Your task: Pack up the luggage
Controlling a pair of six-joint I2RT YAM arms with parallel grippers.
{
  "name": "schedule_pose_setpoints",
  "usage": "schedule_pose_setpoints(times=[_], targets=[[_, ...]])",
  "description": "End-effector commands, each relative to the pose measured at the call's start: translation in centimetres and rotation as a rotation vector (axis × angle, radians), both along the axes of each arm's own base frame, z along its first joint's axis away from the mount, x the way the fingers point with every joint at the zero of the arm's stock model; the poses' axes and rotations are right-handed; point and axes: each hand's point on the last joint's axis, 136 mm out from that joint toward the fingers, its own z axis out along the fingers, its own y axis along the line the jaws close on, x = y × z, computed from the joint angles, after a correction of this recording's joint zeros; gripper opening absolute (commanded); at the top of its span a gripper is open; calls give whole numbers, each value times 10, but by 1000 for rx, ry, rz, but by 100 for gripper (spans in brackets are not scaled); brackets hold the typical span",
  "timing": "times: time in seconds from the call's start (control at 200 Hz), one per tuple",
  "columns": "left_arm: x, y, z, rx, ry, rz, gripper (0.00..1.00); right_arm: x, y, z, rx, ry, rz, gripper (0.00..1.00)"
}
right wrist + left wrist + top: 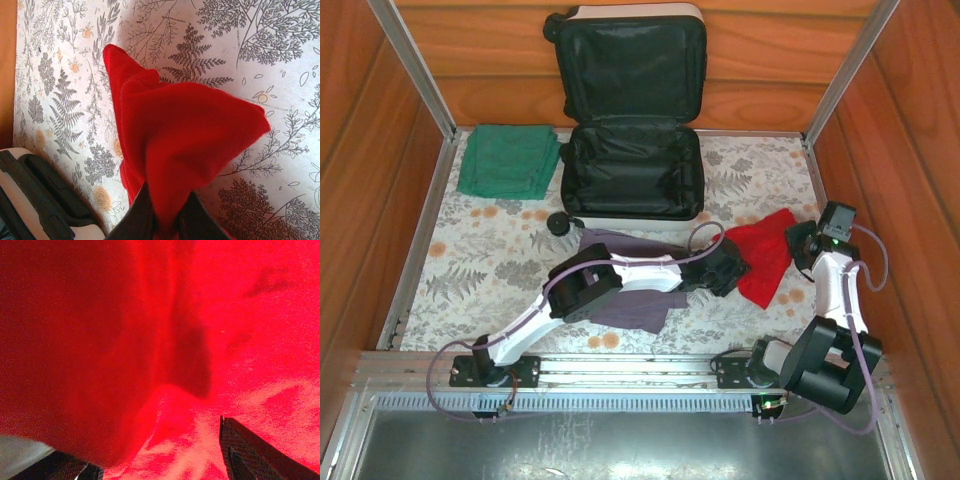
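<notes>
The right gripper (165,227) is clenched on a red cloth (190,130), which rises in a peaked fold from between its fingers at the bottom of the right wrist view. The left gripper (155,445) is closing, its dark fingers (250,455) still partly open at the lower corners with red fabric close in front. From above, the cloth lies right of centre between the two grippers on a fern-printed table cover (490,260). The luggage (633,175) sits open at upper centre, its lid leaning on the back wall. A green cloth (510,160) lies to its left and a purple-grey cloth (640,300) under the left arm. Wooden walls (360,200) box in three sides; the lower left of the cover is bare.
</notes>
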Motion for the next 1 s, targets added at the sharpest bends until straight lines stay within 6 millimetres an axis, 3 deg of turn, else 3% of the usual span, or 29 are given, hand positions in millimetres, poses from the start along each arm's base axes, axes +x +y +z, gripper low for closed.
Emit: schedule_pose_setpoints(times=[0.0,0.15,0.28,0.545,0.995], targets=[[2,23,-76,175,45,69,45,-7,5,0,21,-2,9,0],[21,23,-80,199,-38,68,18,-8,5,6,1,-14,37,0],[48,29,-59,207,-139,53,0,4,11,21,-15,-71,119,0],[95,33,34,198,-457,-66,0,35,26,69,-87,-297,323,0],[107,45,146,128,-701,-107,0,53,49,165,-259,-526,531,0]])
